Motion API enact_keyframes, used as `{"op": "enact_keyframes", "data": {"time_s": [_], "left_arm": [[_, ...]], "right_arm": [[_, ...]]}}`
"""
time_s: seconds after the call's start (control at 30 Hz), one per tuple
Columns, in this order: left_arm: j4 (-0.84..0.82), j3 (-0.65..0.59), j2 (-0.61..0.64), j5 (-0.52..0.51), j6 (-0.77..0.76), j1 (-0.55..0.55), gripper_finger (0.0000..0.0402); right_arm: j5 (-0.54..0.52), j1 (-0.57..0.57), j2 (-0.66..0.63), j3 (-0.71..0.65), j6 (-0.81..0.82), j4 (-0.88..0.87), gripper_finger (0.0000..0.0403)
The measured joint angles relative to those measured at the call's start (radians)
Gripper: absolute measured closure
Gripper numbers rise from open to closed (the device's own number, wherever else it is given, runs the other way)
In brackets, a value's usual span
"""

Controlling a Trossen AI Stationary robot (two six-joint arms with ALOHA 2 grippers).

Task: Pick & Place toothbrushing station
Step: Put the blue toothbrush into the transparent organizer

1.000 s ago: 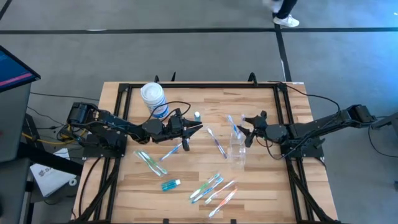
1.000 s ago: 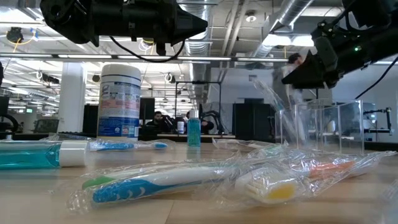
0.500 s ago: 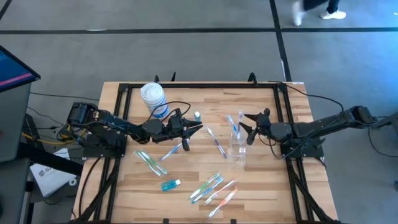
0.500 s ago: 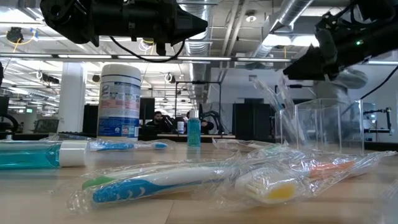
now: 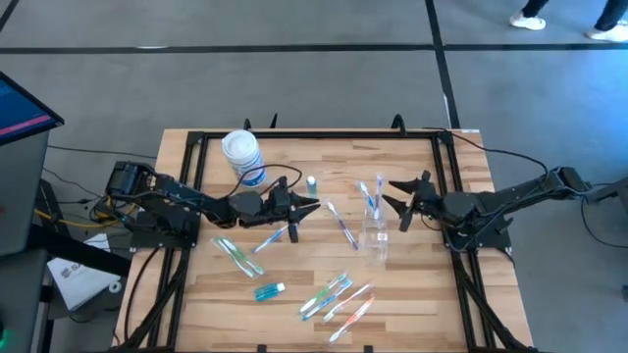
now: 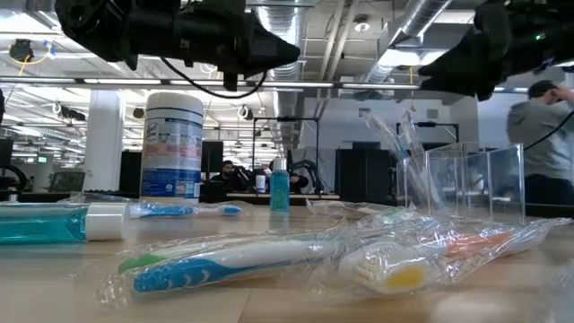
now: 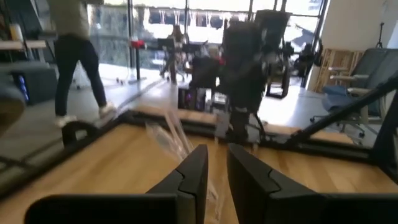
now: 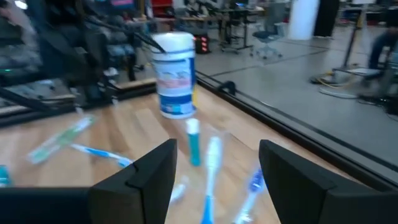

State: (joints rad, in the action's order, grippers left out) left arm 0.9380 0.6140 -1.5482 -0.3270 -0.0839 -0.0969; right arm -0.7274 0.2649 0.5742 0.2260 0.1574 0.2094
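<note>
Toothbrushes upright in cup

The left gripper filled the lower part of the left wrist view, its two dark fingers standing close together with only a narrow slit between them and nothing visibly held there. Beyond the fingertips lay the wooden table, edged by a black frame. Two blurred, clear-wrapped toothbrushes leaned some way past the fingertips, in a small clear plastic cup. Behind these rose the other arm, dark and out of focus, facing the camera. In the room beyond the table, a person in dark trousers stood on the floor near bright windows.
</note>
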Motion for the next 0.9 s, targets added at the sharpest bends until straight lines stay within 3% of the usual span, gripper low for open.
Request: {"op": "enact_keyframes", "data": {"time_s": [0.17,0.5,0.9], "left_arm": [[-0.109,0.0,0.004,0.001,-0.015,-0.029,0.0349],[-0.381,0.0,0.004,0.001,-0.188,-0.078,0.0349],[-0.64,0.0,0.011,0.133,-0.348,-0.08,0.0345]], "right_arm": [[0.001,0.065,-0.006,0.004,0.0,0.014,0.0184],[0.001,0.136,0.035,0.054,-0.011,0.014,0.0184],[0.001,0.139,0.069,0.057,-0.01,0.02,0.0184]]}}
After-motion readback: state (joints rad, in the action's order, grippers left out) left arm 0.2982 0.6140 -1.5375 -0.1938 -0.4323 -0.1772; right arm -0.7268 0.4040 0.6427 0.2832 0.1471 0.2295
